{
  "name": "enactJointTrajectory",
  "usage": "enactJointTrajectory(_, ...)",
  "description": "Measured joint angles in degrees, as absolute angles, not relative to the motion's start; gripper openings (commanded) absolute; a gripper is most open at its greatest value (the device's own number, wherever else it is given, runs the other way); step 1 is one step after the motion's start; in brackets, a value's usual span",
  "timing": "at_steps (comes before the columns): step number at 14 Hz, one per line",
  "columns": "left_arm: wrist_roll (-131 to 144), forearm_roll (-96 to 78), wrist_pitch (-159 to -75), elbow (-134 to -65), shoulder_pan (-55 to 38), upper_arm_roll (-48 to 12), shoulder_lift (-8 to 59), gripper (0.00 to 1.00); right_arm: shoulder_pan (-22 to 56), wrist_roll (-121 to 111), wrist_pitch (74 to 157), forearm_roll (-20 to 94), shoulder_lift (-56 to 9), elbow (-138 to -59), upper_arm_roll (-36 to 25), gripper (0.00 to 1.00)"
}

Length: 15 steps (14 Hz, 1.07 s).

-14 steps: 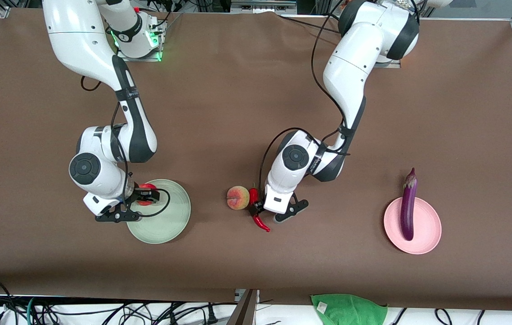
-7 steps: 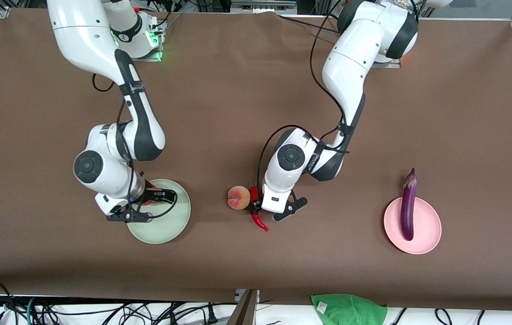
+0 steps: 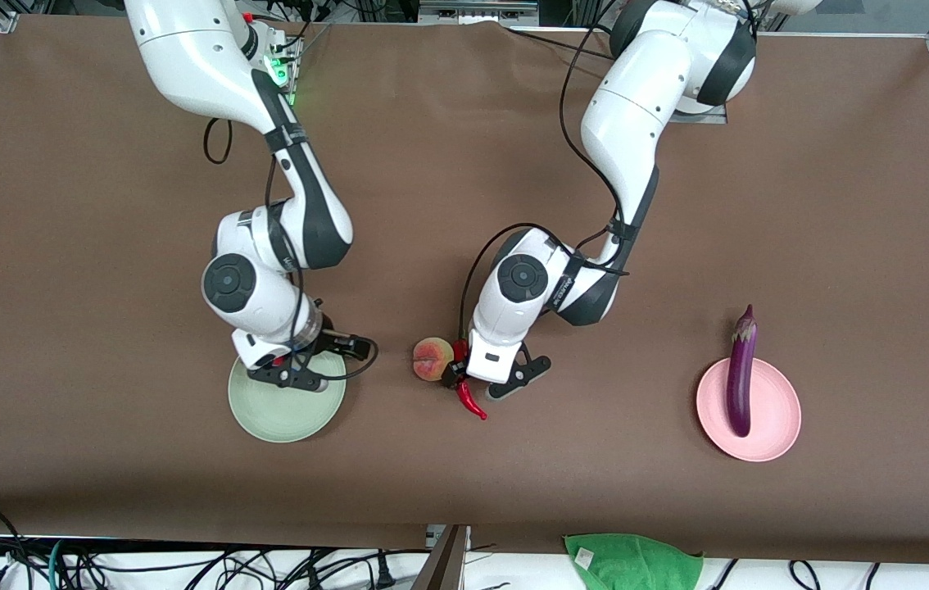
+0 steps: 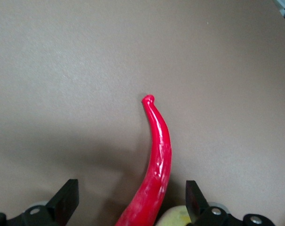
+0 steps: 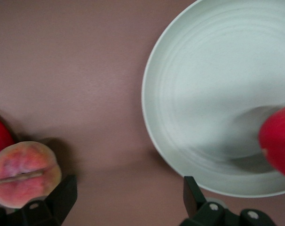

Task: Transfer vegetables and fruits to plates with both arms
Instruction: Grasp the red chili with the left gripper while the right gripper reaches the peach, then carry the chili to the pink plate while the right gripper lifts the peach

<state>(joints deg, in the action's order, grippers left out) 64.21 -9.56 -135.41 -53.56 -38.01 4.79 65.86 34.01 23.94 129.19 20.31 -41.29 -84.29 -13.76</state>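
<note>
Chili pepper [image 3: 470, 401] lies mid-table touching the peach [image 3: 432, 359], both not yet plated; the left gripper [image 4: 133, 207] hangs low over the pepper with its fingers spread to either side, nothing pinched. Eggplant [image 3: 740, 373] already rests across the pink plate [image 3: 784, 430] toward the left arm's end. The apple [image 5: 280, 138] sits in the mint green plate [image 3: 268, 418] toward the right arm's end, as the right wrist view shows, and the right gripper [image 3: 301, 365] hovers over that plate's rim, fingers spread and empty. Roughly half done, I'd judge
</note>
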Motion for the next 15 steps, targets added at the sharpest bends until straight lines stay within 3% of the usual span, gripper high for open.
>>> enactJointTrajectory(10, 64.73, -9.54, -138.15, -53.69, -39.04, 6.29, 68.06, 0.98, 33.37, 24.79, 129.62, 20.31, -42.6, -83.07, -13.35, 1.0)
enactJointTrajectory(14, 64.76, -9.48, -138.15, -53.7, -39.88, 7.48, 68.23, 0.56, 33.36, 24.79, 129.63, 20.31, -42.6, -83.07, -13.35, 1.0)
enactJointTrajectory(15, 64.77, -9.48, -138.13, -53.71, -40.02, 7.75, 68.23, 0.54, 33.36, 24.79, 129.63, 20.31, -42.6, -83.06, -13.35, 1.0)
